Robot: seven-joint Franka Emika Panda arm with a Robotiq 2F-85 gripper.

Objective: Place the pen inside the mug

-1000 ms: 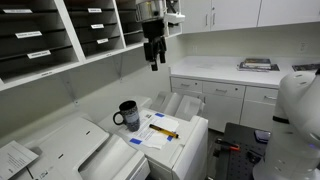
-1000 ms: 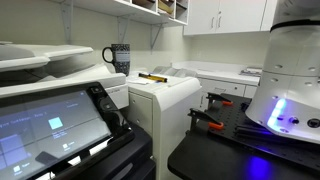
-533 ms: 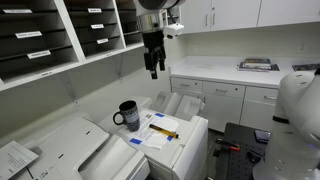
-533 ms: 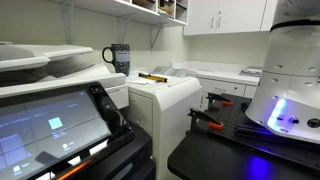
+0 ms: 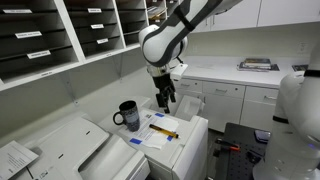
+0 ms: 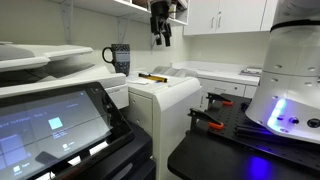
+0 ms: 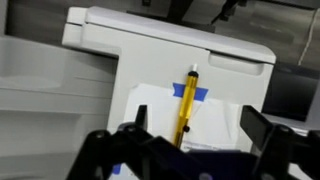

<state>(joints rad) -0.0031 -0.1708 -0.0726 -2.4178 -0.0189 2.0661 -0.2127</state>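
The pen point(image 5: 164, 130) is a thin yellow-orange stick lying flat on white paper on top of the white printer. It also shows in the other exterior view point(image 6: 152, 76) and in the wrist view point(image 7: 186, 100). The black mug point(image 5: 127, 115) stands upright to the pen's left on the printer, handle outward; it shows too in an exterior view point(image 6: 117, 58). My gripper point(image 5: 164, 100) hangs in the air above the pen, apart from it, fingers open and empty. It shows in an exterior view point(image 6: 160, 37) and in the wrist view point(image 7: 195, 140), where the pen lies between the fingers.
Blue tape patches point(image 7: 190, 91) hold the white paper point(image 5: 160, 132) on the printer point(image 5: 175, 140). Mail-slot shelves point(image 5: 60, 35) are on the wall behind. A larger copier point(image 5: 70, 150) stands beside it. White cabinets and a counter point(image 5: 240, 75) lie behind.
The gripper has come down from high near the shelves to a spot still well above the pen. Pen and mug have not moved.
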